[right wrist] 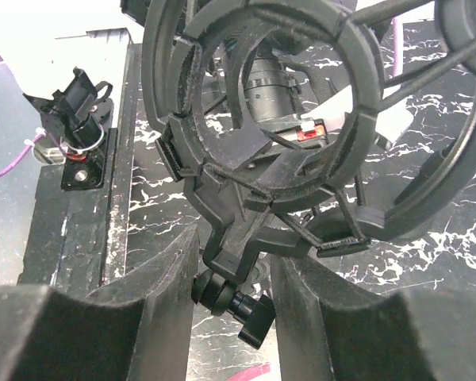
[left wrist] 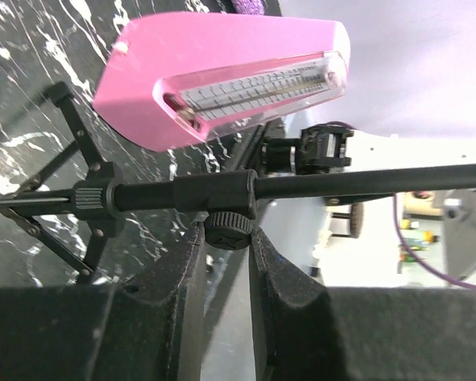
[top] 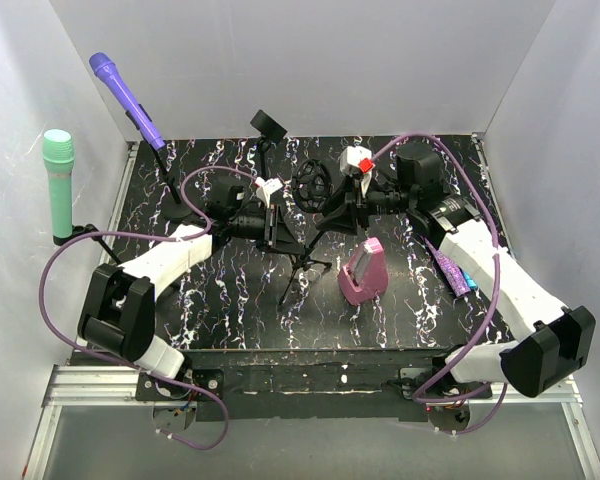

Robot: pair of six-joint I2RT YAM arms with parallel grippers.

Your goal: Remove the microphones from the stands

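Currently the left jaws are clenched on the black tripod microphone stand, pinching the small round knob under its pole collar. The right jaws grasp the lower bracket of the round black plastic shock-mount ring at the stand's top. A long purple microphone sits tilted in a separate holder at the far left corner. A mint-green microphone stands upright in a clip at the left edge. Both are well apart from either set of jaws, and I cannot tell which one the task means. A pink wedge-shaped metronome stands on the black white-veined tabletop, near the tripod legs.
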